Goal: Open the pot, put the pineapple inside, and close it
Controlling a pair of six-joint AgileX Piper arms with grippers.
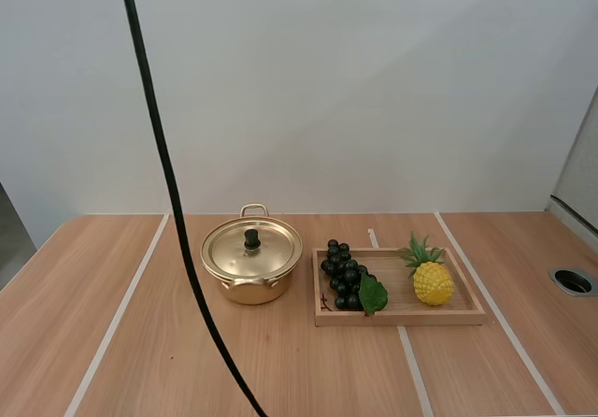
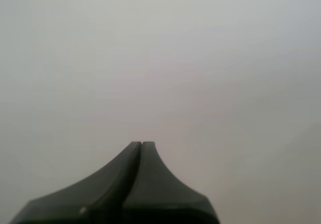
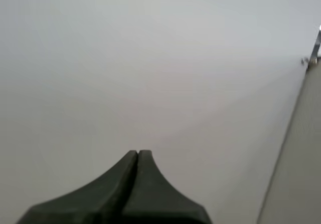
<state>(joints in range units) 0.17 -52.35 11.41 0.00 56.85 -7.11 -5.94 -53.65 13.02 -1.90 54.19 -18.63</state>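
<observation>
A golden pot (image 1: 250,266) stands on the wooden table with its lid (image 1: 252,248) on, a black knob at the lid's centre. To its right lies a wooden tray (image 1: 402,317). On the tray's right half sits a yellow pineapple (image 1: 431,276) with green leaves. A bunch of dark grapes (image 1: 344,275) with a green leaf lies on the tray's left half. My left gripper (image 2: 142,143) is shut on nothing, its fingers together as one dark wedge facing a plain wall. My right gripper (image 3: 138,152) is likewise shut on nothing, facing the same wall.
White tape lines run across the table (image 1: 112,342). A round hole with a dark rim (image 1: 573,280) is set in the table at the far right. A grey panel stands at the right edge.
</observation>
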